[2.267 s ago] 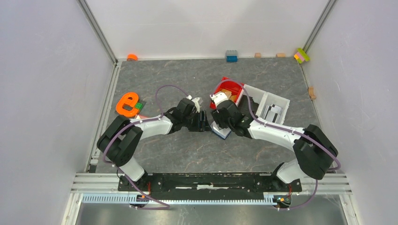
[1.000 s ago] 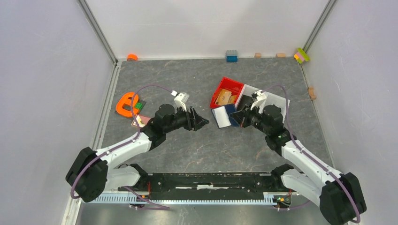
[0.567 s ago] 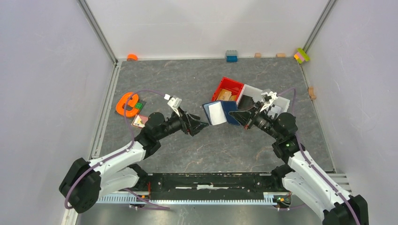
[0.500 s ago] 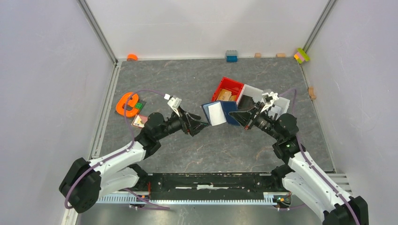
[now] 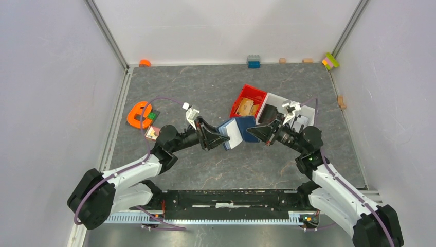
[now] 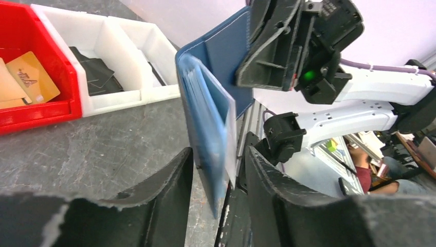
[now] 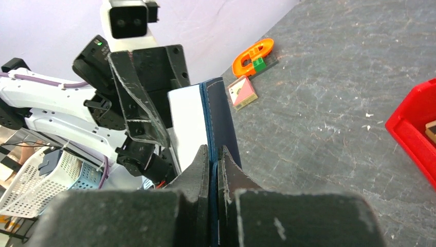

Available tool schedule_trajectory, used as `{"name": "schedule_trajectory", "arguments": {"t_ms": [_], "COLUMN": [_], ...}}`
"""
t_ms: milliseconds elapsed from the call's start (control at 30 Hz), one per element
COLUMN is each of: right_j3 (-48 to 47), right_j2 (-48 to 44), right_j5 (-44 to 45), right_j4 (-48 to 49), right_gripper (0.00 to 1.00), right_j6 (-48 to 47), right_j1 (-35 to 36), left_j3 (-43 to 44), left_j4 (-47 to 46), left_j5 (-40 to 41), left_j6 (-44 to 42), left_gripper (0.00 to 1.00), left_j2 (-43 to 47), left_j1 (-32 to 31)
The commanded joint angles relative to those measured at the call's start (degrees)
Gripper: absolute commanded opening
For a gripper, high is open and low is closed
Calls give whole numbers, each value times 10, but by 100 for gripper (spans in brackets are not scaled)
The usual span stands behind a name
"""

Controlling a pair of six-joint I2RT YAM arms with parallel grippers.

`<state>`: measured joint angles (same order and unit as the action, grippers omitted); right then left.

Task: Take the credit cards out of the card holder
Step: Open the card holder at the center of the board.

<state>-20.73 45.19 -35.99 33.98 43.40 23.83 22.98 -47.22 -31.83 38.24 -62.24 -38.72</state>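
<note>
Right gripper (image 7: 213,154): jaws pinched tight on the navy flap of the card holder (image 7: 218,110), which stands on edge just ahead of its fingertips, up off the table. Probable reason: this arm steadies the wallet spread open so the other can work the pockets.

Left gripper (image 6: 218,159): jaws parted, gripping nothing. The light-blue pocket panel sits in the gap between its fingers, nearer one than the other; contact uncertain. Looks like lining up a pinch.

Left wrist and top views show the pocket side, with a pale sheet on its face; card or not, cannot tell. Right wrist view shows the navy back and a white inner face, plus a pinkish block on the table well beyond the left gripper, beside an orange letter (image 7: 254,51). The top view places the holder between both grippers, apart from the red tray (image 5: 251,88).
</note>
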Motion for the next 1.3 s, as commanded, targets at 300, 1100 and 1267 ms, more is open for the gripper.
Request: {"name": "schedule_trajectory", "arguments": {"t_ms": [300, 1100, 1267], "right_j3": [22, -21, -31], "right_j2": [78, 195, 210], "right_j5": [-18, -3, -3], "right_j4": [97, 30, 21], "right_gripper": [0, 4, 5], "right_j6": [27, -35, -43], "right_j1": [-3, 56, 67], "left_j3": [16, 24, 24], "left_j4": [-17, -2, 0], "left_j5": [-29, -36, -35], "left_j6": [11, 13, 12], "left_gripper": [34, 24, 23], "left_j2": [-26, -22, -22], "left_j1": [-1, -1, -1]}}
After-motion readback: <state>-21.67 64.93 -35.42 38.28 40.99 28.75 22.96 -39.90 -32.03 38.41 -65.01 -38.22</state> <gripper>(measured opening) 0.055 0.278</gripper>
